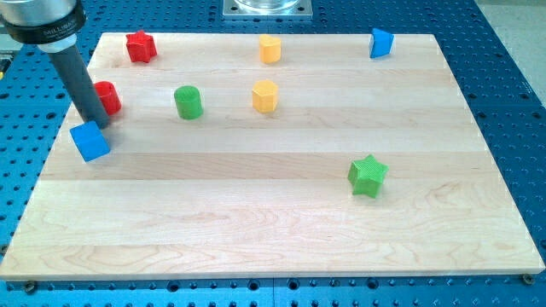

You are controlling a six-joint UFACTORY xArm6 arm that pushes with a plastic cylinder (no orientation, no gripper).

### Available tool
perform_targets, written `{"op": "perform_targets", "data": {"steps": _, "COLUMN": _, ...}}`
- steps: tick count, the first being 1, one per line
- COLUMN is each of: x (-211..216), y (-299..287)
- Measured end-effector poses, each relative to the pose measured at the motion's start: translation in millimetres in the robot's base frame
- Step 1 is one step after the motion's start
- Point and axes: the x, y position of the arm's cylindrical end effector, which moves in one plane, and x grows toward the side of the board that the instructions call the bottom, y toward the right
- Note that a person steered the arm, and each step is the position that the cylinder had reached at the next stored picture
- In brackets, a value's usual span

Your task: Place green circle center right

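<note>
Green circle (188,101) untouched — approach step, push not begun.
It stands toward the view's top left of the board (281,230), left of a yellow block (265,96). My tip (99,122) sits well left of the circle, between red block (107,97) and blue cube (90,141). No jaws — bare rod. Next: get behind the circle's left side, push right.

Small white lettering is printed on the dark collar (41,26) of the arm at the far left, above the rod. It is too small and blurred to be read with certainty. No other text is seen.
</note>
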Motion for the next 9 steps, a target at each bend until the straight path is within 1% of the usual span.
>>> {"op": "perform_targets", "data": {"steps": 2, "x": -34, "y": 54}}
{"op": "perform_targets", "data": {"steps": 3, "x": -31, "y": 81}}
{"op": "perform_targets", "data": {"steps": 4, "x": -3, "y": 133}}
{"op": "perform_targets", "data": {"steps": 5, "x": 14, "y": 118}}
{"op": "perform_targets", "data": {"steps": 6, "x": 5, "y": 73}}
{"op": "perform_targets", "data": {"steps": 7, "x": -19, "y": 125}}
{"op": "perform_targets", "data": {"steps": 8, "x": 2, "y": 244}}
{"op": "perform_targets", "data": {"steps": 9, "x": 4, "y": 271}}
